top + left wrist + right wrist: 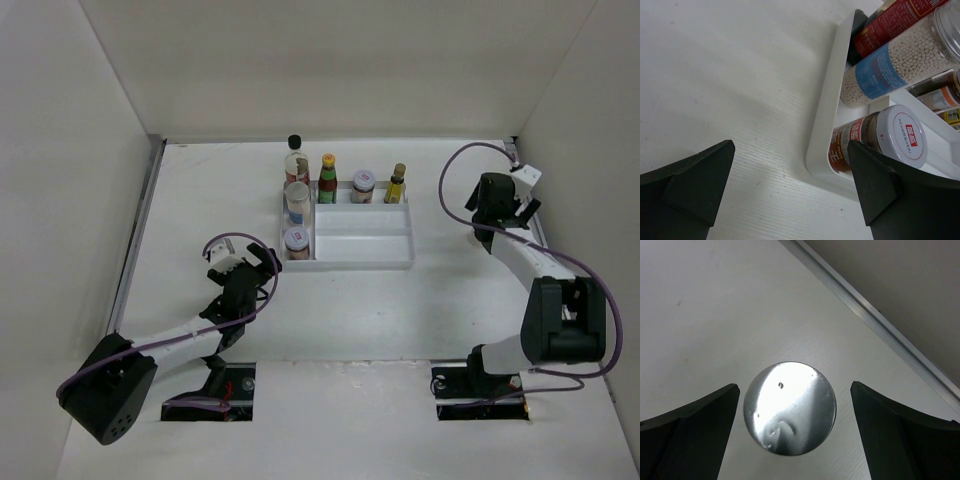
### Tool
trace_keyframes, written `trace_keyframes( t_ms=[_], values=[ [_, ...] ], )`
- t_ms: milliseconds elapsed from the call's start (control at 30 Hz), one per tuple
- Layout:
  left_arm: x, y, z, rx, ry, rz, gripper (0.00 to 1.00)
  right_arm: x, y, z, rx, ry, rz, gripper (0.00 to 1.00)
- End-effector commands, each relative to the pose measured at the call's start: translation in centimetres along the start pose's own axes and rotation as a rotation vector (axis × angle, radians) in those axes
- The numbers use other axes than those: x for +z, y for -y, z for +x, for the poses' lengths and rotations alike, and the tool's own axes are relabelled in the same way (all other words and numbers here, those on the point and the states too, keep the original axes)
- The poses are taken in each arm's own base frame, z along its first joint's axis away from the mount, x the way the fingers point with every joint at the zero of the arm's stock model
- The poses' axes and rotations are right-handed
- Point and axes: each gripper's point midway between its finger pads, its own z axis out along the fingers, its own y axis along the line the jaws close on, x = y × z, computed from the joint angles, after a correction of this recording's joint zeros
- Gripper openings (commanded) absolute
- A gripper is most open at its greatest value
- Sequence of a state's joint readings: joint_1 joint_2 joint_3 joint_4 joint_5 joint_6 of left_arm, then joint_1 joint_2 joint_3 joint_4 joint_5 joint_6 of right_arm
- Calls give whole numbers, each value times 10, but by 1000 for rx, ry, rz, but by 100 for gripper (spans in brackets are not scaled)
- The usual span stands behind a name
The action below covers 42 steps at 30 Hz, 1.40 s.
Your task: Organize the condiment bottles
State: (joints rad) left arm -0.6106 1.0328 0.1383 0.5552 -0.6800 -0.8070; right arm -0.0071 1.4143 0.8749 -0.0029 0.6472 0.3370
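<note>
Here: six bottles in the tray, one under the right tool

We see a round silvery top (790,407) directly below the right tool (794,386). It is centred in the gap between the two fingers and touches neither, and the jaws stand wide apart. The body beneath that top is hidden from us.

The other condiment containers stand well off to that tool's side, in the white divided tray (360,264). Just ahead of the left tool (790,150), past its right finger, a white-lidded jar (900,135) with a red label sits at the nearest end of the tray's narrow compartment. Beyond it come a blue-labelled shaker (885,67) of white beads, then the black-capped bottle (294,150) with a red label.

Along the compartment farthest from that tool stand a green bottle (327,180), a second white-lidded jar (363,185) and an amber bottle (397,184). The green bottle is yellow-capped.

The left tool is spread open and empty over the bare surface (400,320), just short of the tray's rim.
</note>
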Motion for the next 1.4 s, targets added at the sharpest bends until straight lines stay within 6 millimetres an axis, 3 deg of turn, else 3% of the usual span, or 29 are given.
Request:
trace_keyframes(
  t_ms=[0, 33, 67, 133, 200, 300, 400, 533, 700, 867, 1000, 1267, 1300, 1367],
  values=[
    [1, 20, -18, -48, 49, 48, 100, 10, -9, -19, 48, 17, -25, 100],
    [2, 19, -16, -43, 45, 44, 100, 14, -12, -16, 54, 7, -38, 100],
    [2, 19, -14, -39, 39, 44, 100, 18, -16, -13, 65, -4, -48, 92],
    [2, 20, -14, -40, 37, 47, 100, 18, -22, -14, 82, -1, -65, 66],
    [2, 20, -16, -44, 45, 46, 100, 9, -22, -25, 98, 58, -59, 51],
    [4, 17, -14, -38, 40, 36, 100, -25, -34, -53, 78, 178, -95, 43],
    [4, 18, -14, -38, 38, 39, 100, -77, -65, -71, 60, 245, -228, 40],
    [6, 15, -15, -37, 41, 25, 100, -145, -125, -61, 21, 240, -480, 39],
    [6, 16, -19, -46, 55, 26, 100, -234, -222, -30, -6, 184, -822, 42],
    [4, 13, -26, -64, 68, 30, 100, -291, -292, 17, -81, 125, -1011, 43],
    [4, 8, -26, -70, 72, 22, 100, -311, -316, 48, -126, 87, -1072, 42],
    [4, 11, -26, -76, 66, 32, 100, -311, -333, 100, -232, 42, -1069, 48],
    [3, 11, -28, -81, 70, 36, 100, -313, -333, 103, -239, 41, -1068, 52],
    [3, 10, -30, -85, 79, 32, 100, -315, -331, 104, -240, 47, -1059, 69]
  ],
)
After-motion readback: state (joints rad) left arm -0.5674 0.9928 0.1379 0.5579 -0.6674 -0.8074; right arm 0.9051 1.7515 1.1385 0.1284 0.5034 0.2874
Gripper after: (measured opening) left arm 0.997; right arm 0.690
